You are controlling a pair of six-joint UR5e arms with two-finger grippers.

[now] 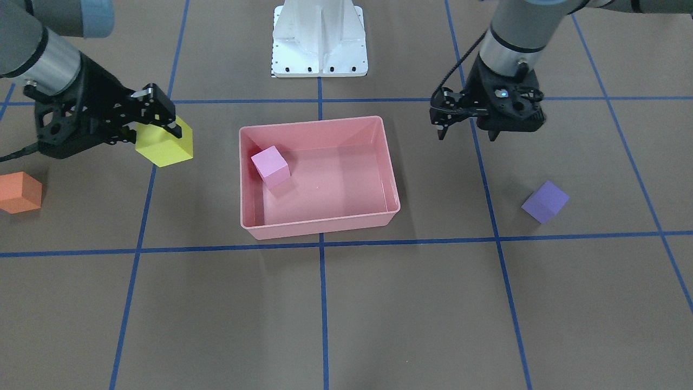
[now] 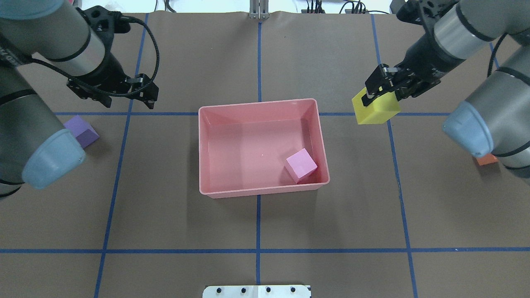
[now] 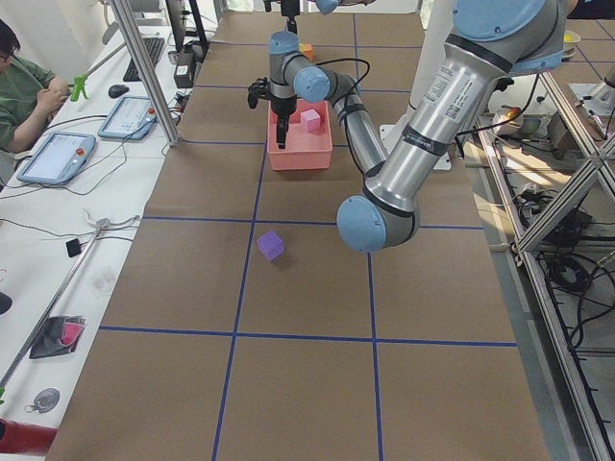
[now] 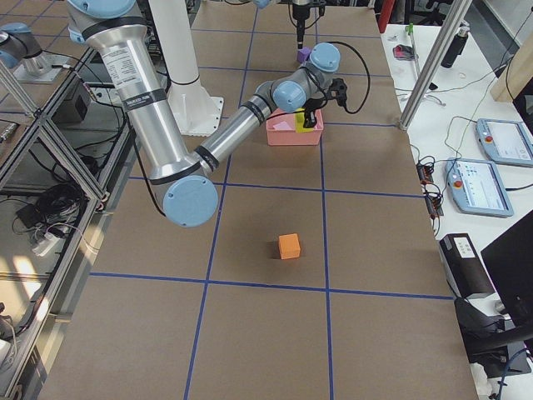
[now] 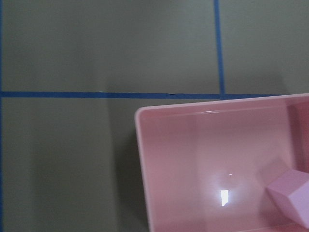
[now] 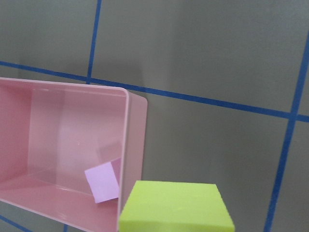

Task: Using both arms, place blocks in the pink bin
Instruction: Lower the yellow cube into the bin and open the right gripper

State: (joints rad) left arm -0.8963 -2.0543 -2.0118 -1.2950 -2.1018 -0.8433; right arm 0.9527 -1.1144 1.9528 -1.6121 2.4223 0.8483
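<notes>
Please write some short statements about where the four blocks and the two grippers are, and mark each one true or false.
1. The right gripper holds the yellow block. True.
2. The yellow block is already inside the pink bin. False: it is outside the bin, in the gripper, beside one of the bin's short walls.
3. The pink-lilac block lies in the pink bin. True.
4. The left gripper grips the purple block. False: that block rests on the table, apart from the gripper, which is open and empty.
5. The orange block sits on the table, outside the bin. True.
</notes>
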